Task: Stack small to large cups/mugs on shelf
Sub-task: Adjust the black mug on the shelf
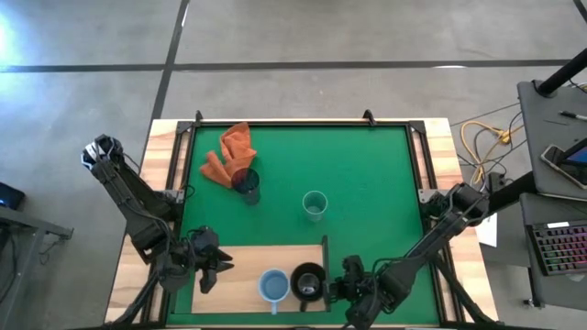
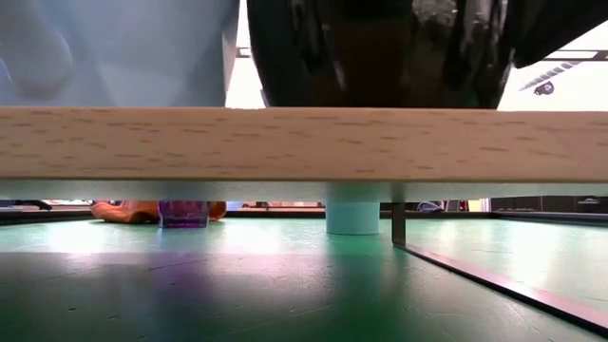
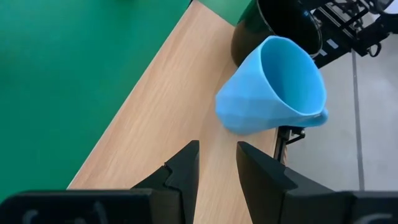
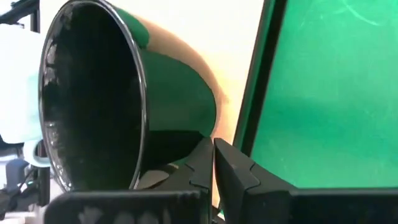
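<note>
The light blue mug [image 1: 272, 286] and the black mug [image 1: 308, 280] stand side by side, upright, on the right part of the wooden shelf [image 1: 240, 271]. The dark purple cup [image 1: 246, 183] stands on the green mat against the orange cloth. The teal-green cup [image 1: 315, 205] stands alone mid-mat. My left gripper [image 1: 211, 268] hovers over the shelf's left end, slightly open and empty [image 3: 217, 168], facing the blue mug [image 3: 273, 87]. My right gripper [image 4: 213, 163] is shut, just right of the black mug [image 4: 124, 99]. My right gripper's shut fingertips [image 4: 208, 152] slant down, from the table's right, at the black mug's outer wall [image 4: 186, 106]. I cannot tell whether they touch it. The mug stands on the shelf.
The orange cloth [image 1: 229, 151] lies at the mat's far left. The shelf is raised on thin dark legs [image 2: 398, 224], with the purple cup [image 2: 183, 214] and the teal-green cup [image 2: 351, 217] showing under it. A dark frame edges the mat [image 1: 303, 122].
</note>
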